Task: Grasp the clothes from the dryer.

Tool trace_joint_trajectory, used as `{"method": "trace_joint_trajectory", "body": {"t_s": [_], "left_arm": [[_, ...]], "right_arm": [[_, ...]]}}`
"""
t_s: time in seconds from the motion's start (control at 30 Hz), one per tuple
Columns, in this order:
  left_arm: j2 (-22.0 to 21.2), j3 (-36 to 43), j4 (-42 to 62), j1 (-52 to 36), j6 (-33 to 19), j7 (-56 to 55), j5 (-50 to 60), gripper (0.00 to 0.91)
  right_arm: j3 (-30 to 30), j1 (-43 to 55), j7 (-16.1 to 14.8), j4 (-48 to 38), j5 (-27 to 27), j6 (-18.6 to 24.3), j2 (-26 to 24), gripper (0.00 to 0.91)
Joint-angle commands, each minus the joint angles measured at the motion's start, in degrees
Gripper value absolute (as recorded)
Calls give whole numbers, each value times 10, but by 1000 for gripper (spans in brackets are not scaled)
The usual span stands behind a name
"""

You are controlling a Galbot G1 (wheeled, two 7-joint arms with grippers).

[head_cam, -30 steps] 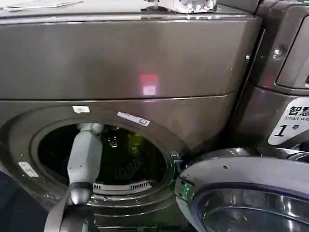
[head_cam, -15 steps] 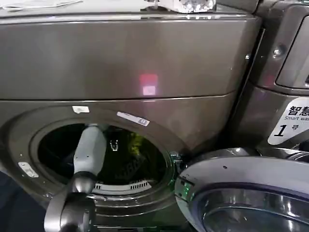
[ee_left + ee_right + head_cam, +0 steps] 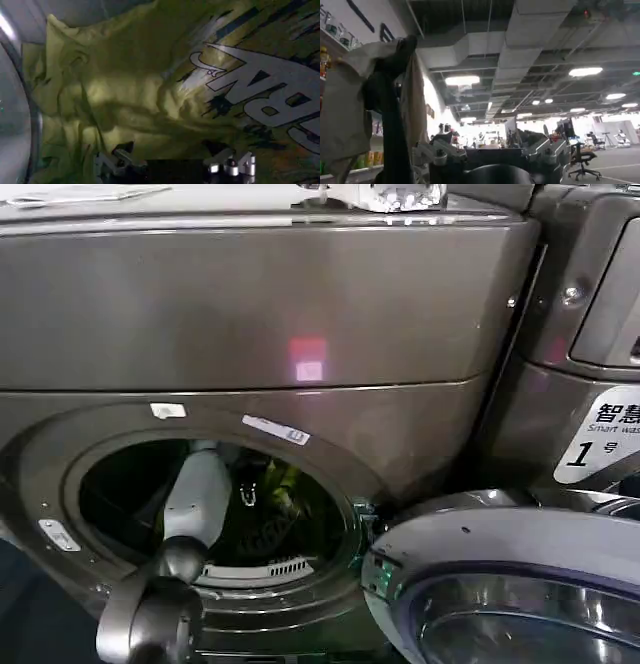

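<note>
Left arm inside the dryer drum, gripper spread just short of the yellow-green clothes.

The clothes (image 3: pixel 150 95) lie crumpled in the drum, a soft yellow-green bundle with big grey printed letters at the right of the left wrist picture; in the head picture they show as a green patch (image 3: pixel 282 480) deep in the round opening, lower centre-left of the frame. The left gripper (image 3: pixel 175 167) sits at the bottom edge of the wrist picture with its fingers (image 3: pixel 116 161) apart, close to the fabric and holding nothing. The left arm (image 3: pixel 197 499) reaches up from the lower left through the opening of the dryer (image 3: pixel 250 314). The dryer's door (image 3: pixel 510 584) hangs open at the lower right. The right gripper (image 3: pixel 492 160) points at a ceiling with its fingers apart, empty.
</note>
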Motion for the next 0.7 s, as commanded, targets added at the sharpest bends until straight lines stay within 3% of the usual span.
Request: {"method": "trace_joint_trajectory", "body": {"t_s": [0.03,0.13,0.7], "left_arm": [[0,-6,33,9,-3,8,-12,102],[2,-5,29,9,-3,15,-26,0],[1,-5,-14,29,2,-7,-82,0]], "right_arm": [[-1,0,-1,-1,0,1,1,907],[-2,0,0,1,0,1,0,907],[-11,5,-3,4,1,2,3,907]]}}
